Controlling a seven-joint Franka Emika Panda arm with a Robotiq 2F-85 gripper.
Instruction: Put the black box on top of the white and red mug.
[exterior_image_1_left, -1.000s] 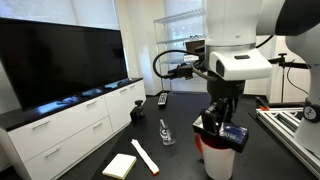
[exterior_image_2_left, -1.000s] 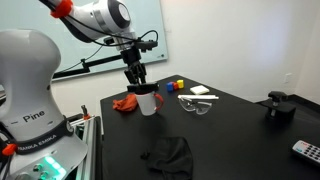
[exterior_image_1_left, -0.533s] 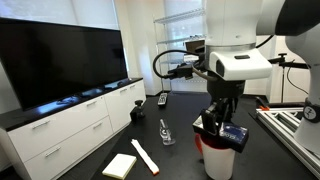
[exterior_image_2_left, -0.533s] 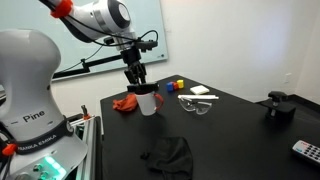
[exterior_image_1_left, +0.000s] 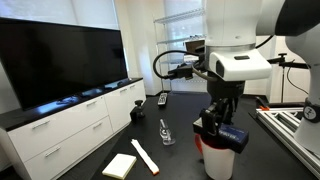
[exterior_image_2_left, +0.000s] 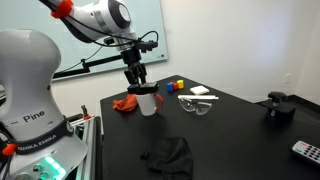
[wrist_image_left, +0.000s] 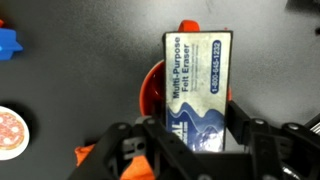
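- The gripper (wrist_image_left: 197, 140) is opening at the near end of the black box (wrist_image_left: 200, 85), with a finger by each long side (the label reads felt eraser).
- Compared with the pictures of half a second and a second ago, the gripper has opened a shade. Nothing else has shifted but the box, slightly. I judge the lowering done, with letting go the step now under way.
- The box is flat right over the mug's mouth. I cannot tell whether it is touching the rim yet.
- Only the wrist view shows how the box lines up: a red curve peeks out at its left side, mug or cloth I cannot tell.
- Only an exterior view shows the surroundings: a red cloth (exterior_image_2_left: 125, 103) just beside the mug and glasses (exterior_image_2_left: 197, 105) further right on the worktop (exterior_image_2_left: 240, 130).
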